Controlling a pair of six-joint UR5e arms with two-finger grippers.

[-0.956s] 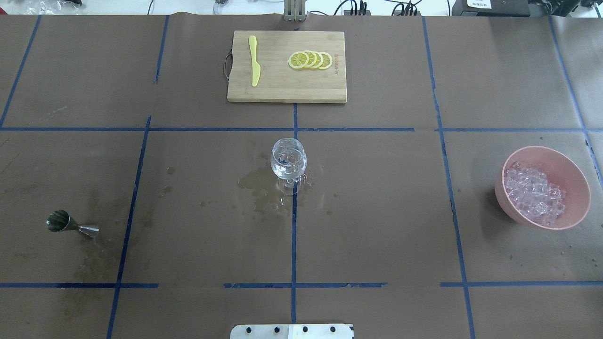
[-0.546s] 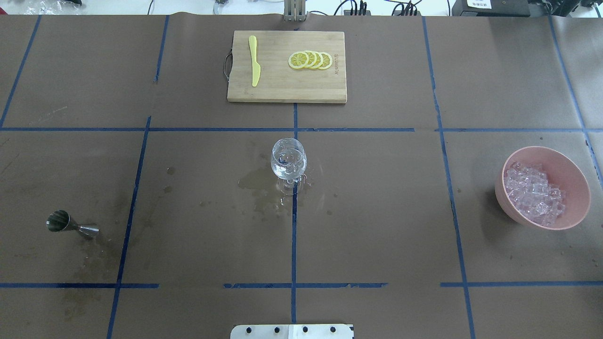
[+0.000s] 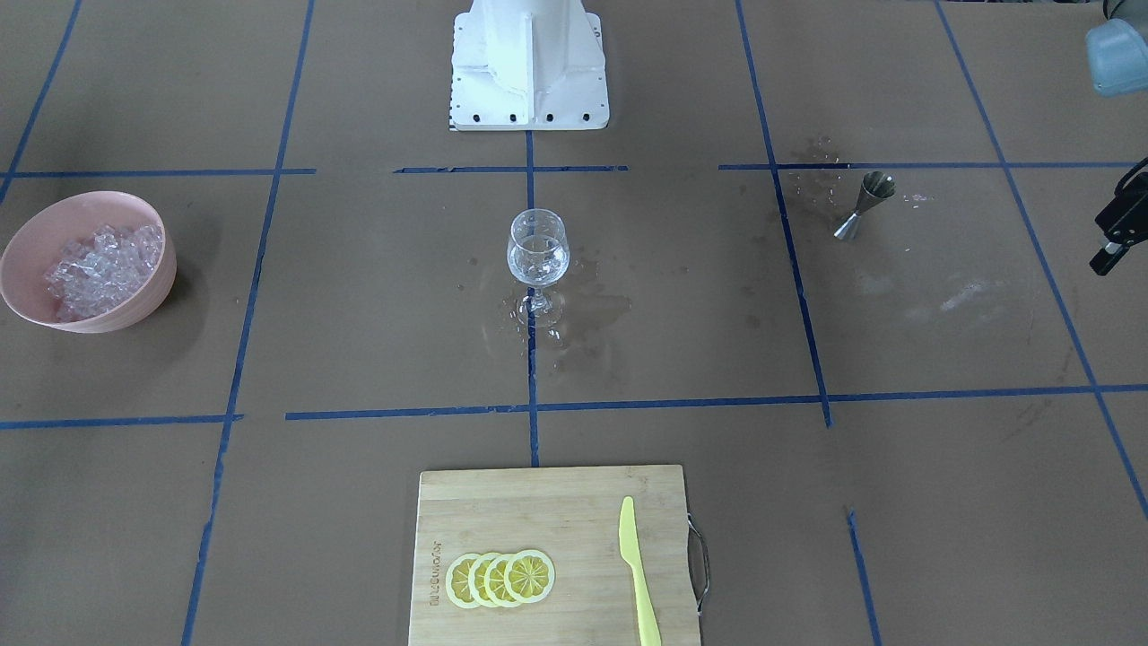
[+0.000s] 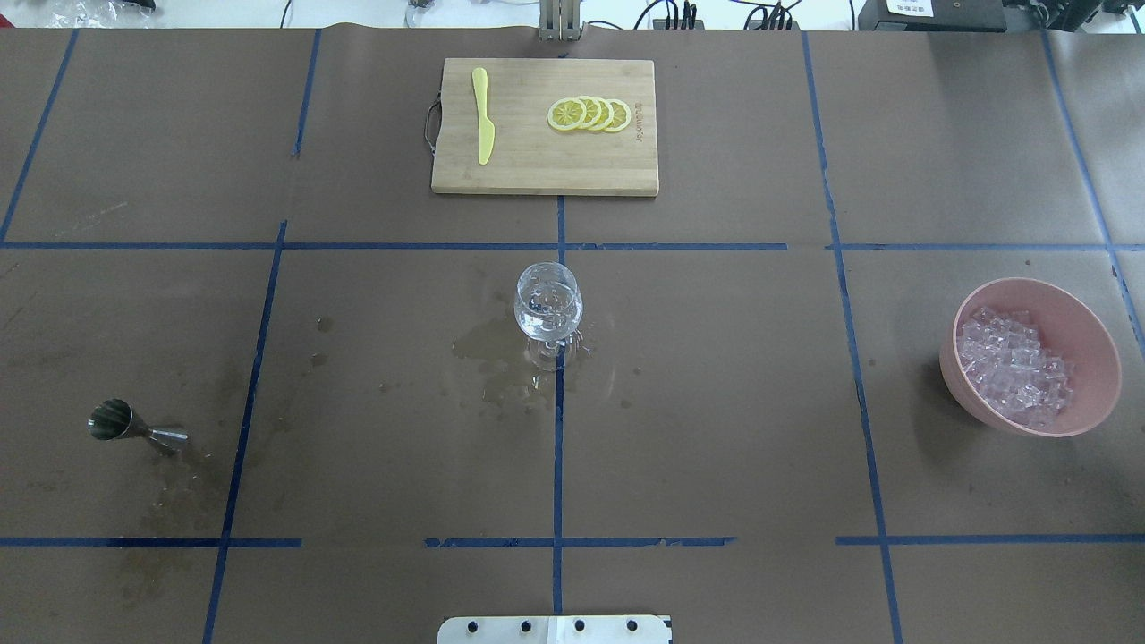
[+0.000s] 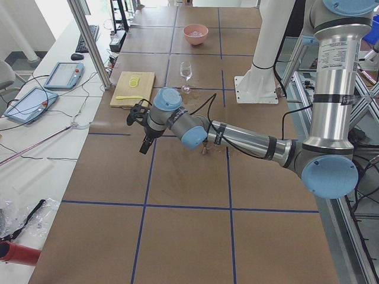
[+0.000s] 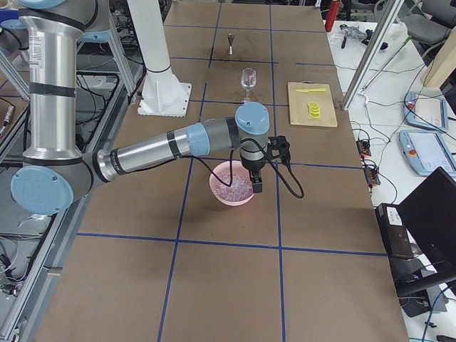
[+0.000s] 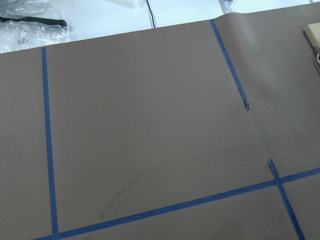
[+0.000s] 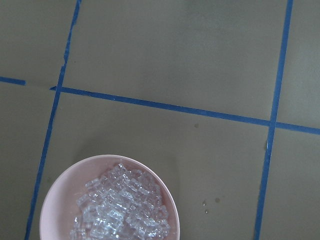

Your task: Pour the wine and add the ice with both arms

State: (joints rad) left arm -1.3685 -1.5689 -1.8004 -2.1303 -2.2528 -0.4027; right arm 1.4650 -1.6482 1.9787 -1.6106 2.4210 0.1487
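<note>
A wine glass (image 4: pixel 547 309) stands upright at the table's middle, with clear liquid and a few clear bits in its bowl; it also shows in the front view (image 3: pixel 538 251). A pink bowl (image 4: pixel 1100 394) of ice (image 4: pixel 1015 371) sits at the right, also in the right wrist view (image 8: pixel 55 200). A steel jigger (image 4: pixel 134 427) stands at the left. My right gripper (image 6: pixel 255 187) hangs over the bowl's rim; I cannot tell its state. My left gripper (image 5: pixel 144 147) hovers over bare table beyond the jigger; only its black edge (image 3: pixel 1112 238) shows in the front view, state unclear.
A bamboo cutting board (image 4: pixel 537 170) at the far middle holds a yellow knife (image 4: pixel 483 116) and lemon slices (image 4: pixel 590 114). A wet patch (image 4: pixel 487 353) spreads around the glass's foot. The white pedestal (image 3: pixel 529 67) stands at the near edge.
</note>
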